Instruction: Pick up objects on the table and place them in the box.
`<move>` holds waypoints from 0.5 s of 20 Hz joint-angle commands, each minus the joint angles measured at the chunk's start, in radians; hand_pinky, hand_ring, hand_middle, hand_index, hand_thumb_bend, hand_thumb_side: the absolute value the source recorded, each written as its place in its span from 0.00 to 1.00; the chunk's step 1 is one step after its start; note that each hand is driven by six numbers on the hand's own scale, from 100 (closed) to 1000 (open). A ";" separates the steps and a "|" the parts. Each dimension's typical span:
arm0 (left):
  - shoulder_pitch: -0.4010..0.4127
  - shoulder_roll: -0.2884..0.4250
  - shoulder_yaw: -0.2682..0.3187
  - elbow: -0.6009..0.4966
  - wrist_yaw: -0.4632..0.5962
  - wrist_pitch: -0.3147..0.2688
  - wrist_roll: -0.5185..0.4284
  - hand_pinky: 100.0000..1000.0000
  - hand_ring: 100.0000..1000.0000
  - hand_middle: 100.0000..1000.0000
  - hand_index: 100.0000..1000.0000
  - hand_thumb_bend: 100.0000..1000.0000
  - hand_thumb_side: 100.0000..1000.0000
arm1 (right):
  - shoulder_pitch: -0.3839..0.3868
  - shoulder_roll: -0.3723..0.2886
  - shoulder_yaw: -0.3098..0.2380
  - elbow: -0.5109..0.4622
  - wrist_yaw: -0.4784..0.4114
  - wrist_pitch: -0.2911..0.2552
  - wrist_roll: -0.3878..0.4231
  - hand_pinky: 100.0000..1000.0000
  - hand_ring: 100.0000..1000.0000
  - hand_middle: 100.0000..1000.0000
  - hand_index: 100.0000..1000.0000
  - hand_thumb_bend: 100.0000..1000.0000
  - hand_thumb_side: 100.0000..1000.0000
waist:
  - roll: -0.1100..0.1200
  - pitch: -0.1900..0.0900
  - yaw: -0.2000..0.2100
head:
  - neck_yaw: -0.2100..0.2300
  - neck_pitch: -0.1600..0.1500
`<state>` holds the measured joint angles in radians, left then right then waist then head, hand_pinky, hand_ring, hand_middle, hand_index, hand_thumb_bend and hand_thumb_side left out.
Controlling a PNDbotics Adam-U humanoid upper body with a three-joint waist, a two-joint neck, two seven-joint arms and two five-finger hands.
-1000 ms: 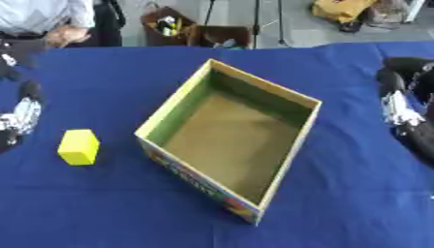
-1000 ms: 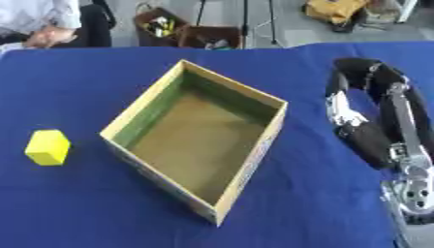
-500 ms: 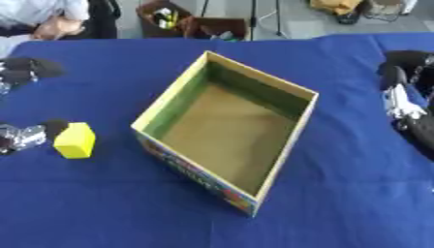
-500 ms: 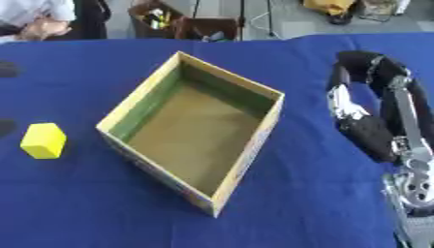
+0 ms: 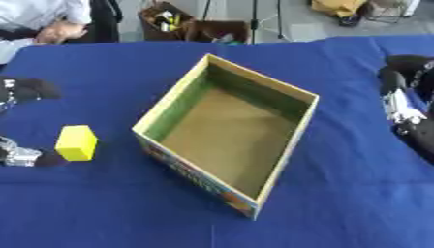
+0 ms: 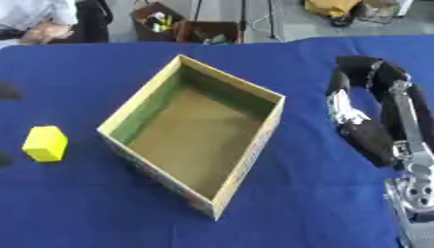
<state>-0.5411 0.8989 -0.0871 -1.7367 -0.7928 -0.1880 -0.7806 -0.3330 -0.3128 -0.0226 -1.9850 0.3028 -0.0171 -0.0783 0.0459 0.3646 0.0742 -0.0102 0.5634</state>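
Blue-clothed table [image 5: 110, 203], grey floor [image 5: 280, 19] beyond, perhaps cardboard boxes [image 5: 191, 26] and tripod legs [image 5: 254, 19].

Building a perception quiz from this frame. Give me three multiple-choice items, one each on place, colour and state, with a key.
1. Where does the block sit relative to the box?
A. Inside it
B. On the cloth to the robot's left of it
C. On its far rim

2. What colour is the block?
A. Yellow
B. Red
C. White

3. What is the state of the box?
A. Closed with a lid
B. Tipped on its side
C. Open at the top with nothing inside

Key:
1. B, the block rests on the blue tablecloth apart from the box wall, near the left hand.
2. A, every visible face is yellow.
3. C, the bare brown floor shows and no lid is on it.

The right hand is off to the box's right, holding nothing.
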 commanded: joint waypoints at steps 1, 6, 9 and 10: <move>-0.033 0.044 -0.020 0.043 -0.026 -0.018 -0.009 0.82 0.94 1.00 1.00 0.76 1.00 | -0.004 -0.019 0.004 -0.015 0.005 0.000 0.004 0.72 0.66 0.58 0.73 0.00 0.48 | 0.002 -0.021 -0.002 | 0.004 -0.015; -0.080 0.028 -0.053 0.124 -0.068 -0.034 -0.007 0.80 0.92 1.00 1.00 0.74 1.00 | -0.003 -0.018 0.007 -0.015 0.006 0.002 0.007 0.72 0.66 0.58 0.72 0.00 0.48 | 0.002 -0.019 -0.006 | 0.007 -0.016; -0.087 0.025 -0.058 0.142 -0.079 -0.042 0.004 0.80 0.92 1.00 1.00 0.74 1.00 | -0.003 -0.018 0.008 -0.015 0.006 0.002 0.007 0.72 0.66 0.58 0.72 0.00 0.48 | 0.002 -0.019 -0.006 | 0.007 -0.016; -0.088 0.020 -0.064 0.150 -0.077 -0.041 0.002 0.76 0.87 0.92 1.00 0.67 0.95 | -0.003 -0.018 0.008 -0.015 0.006 0.002 0.008 0.72 0.66 0.58 0.73 0.00 0.48 | 0.003 -0.017 -0.009 | 0.008 -0.017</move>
<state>-0.6157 0.8959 -0.1553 -1.5872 -0.8623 -0.2235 -0.7807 -0.3298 -0.3128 -0.0139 -1.9850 0.3032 -0.0131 -0.0740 0.0476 0.3653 0.0653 -0.0035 0.5593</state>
